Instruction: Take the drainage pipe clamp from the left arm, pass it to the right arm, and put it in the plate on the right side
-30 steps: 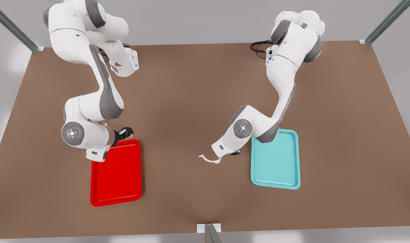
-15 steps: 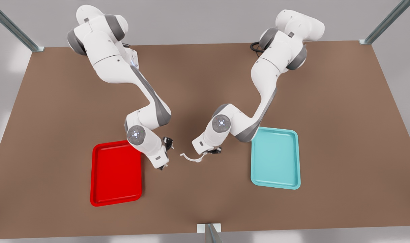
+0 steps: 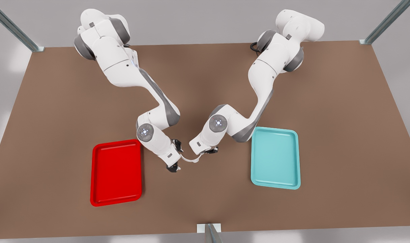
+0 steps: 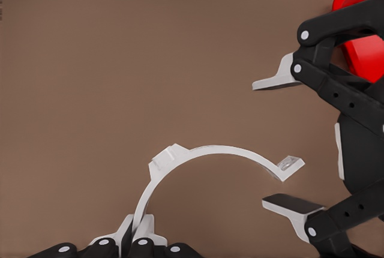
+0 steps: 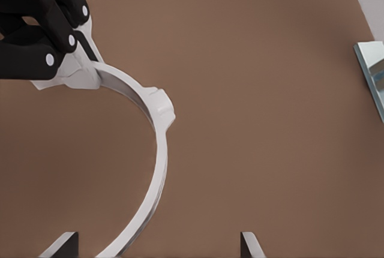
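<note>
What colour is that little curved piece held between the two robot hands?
The drainage pipe clamp is white, clearest in the left wrist view against the brown table.

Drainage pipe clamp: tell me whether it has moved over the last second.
Yes. In the front view the drainage pipe clamp, shut in the left gripper, has travelled away from the cyan tray toward the red plate.

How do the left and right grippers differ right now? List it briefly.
Grip: the left gripper is shut on the drainage pipe clamp; the right gripper is open, its fingers on either side of the clamp's free end.
Place: the left gripper is nearer the cyan tray, the right gripper nearer the red plate.
Shared: both are black and two-fingered, above the table between the trays.
</note>
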